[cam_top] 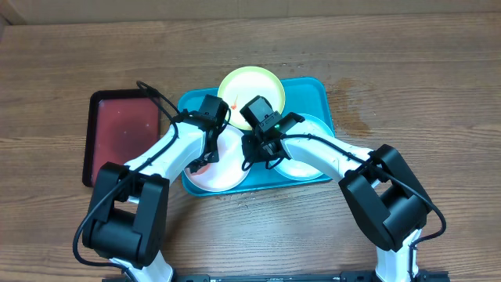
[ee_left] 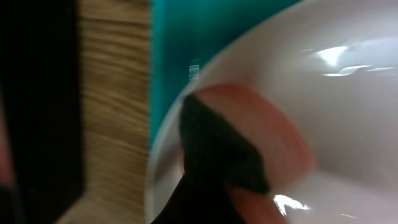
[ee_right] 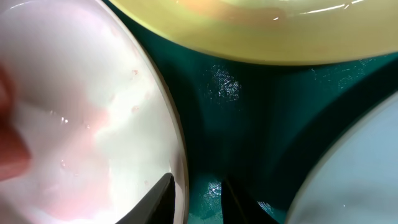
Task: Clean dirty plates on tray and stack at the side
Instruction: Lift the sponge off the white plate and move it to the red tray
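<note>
On the tray, white plate (cam_top: 227,177): it lies in the near-left part, on my left arm's side, and I see faint pink smears across its glossy inside in the right wrist view.
Yellow-green plate (cam_top: 249,84): at the far edge, overlapping the tray's rim, with a small red spot on it.
Pale blue plate (cam_top: 317,133): in the right part of the tray, just beside the white plate, partly under my right arm.
Tray (cam_top: 317,94): teal, in the middle of the table (cam_top: 78,55), all three plates on it.
Left pincer (cam_top: 200,166): down over the white plate; a dark finger (ee_left: 217,149) lies against a salmon-pink pad (ee_left: 273,124) on the plate. The left wrist view is too blurred for me to tell whether the jaws are closed on it.
Right pincer (ee_right: 198,202): narrowly parted, holding nothing; one finger is over the white plate's right rim, the other over bare teal.
Dark red tray (cam_top: 121,133): on the table, left of the teal one, apart from it.
</note>
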You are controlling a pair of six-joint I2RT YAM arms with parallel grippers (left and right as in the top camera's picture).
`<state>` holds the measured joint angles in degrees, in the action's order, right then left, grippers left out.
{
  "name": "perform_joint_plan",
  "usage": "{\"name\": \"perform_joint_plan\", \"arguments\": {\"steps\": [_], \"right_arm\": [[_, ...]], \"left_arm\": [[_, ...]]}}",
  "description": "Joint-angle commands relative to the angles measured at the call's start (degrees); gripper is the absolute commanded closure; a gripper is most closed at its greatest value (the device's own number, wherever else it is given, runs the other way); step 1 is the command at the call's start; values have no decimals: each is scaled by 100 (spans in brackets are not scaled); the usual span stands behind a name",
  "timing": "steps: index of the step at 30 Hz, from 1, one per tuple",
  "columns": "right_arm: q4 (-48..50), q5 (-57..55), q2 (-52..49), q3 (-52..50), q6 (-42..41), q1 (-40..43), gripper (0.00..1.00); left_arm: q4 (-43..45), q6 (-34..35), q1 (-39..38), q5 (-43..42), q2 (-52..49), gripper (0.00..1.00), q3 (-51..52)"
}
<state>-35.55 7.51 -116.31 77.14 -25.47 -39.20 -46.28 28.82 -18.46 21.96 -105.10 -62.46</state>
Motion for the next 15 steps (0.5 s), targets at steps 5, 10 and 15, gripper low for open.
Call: {"name": "perform_joint_plan", "arguments": {"steps": [5,10,15], "right_arm": [[17,4,-52,-63,-4,-11,73],[22,4,-52,-63,-4,-11,73],[26,4,-52,-63,-4,-11,73]], "left_arm": [[-719,103,44,627,-157,96,-492],[-715,98,42,-798,-114,96,-846],[-216,-282,42,-2684,-118,96,-741]]}}
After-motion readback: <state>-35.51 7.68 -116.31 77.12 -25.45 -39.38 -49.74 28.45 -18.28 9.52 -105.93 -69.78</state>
